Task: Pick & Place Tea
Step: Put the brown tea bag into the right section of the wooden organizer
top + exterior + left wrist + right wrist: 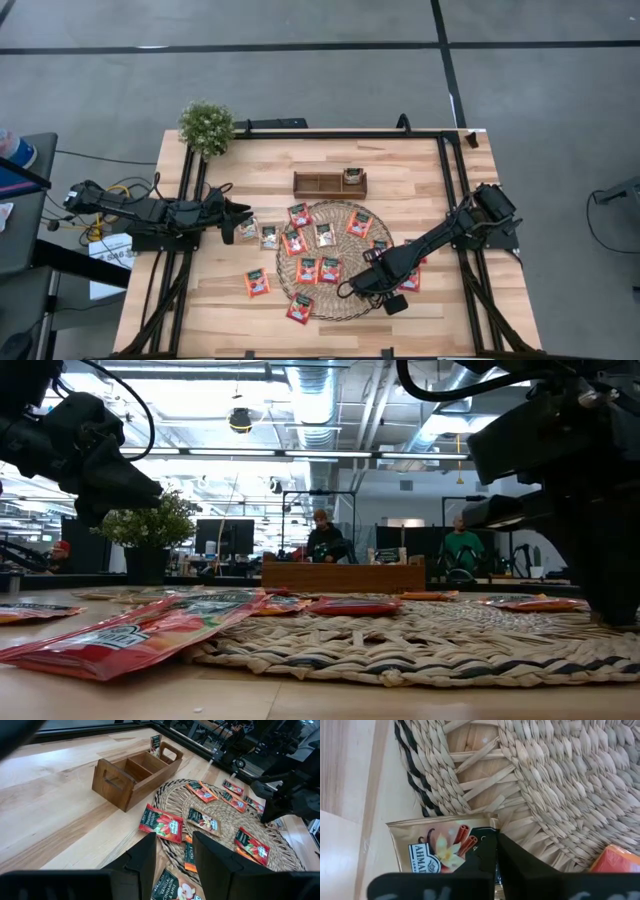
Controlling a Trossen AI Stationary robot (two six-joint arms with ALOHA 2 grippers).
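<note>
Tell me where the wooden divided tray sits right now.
In the high view the wooden tray sits on the table's far middle, just beyond the woven mat; one sachet stands in its right-end compartment.

Looks like an open-plan office or robotics lab rather than anyone's home. The low view shows exposed ceiling ducts (315, 405) and strip lights overhead, rows of monitors (222, 535) on far desks, and a couple of people (322, 538) sitting back there. From above you get a grey concrete floor (300, 90) with dark tape lines, and the wooden table (270, 165) sits in a black metal frame.
</note>
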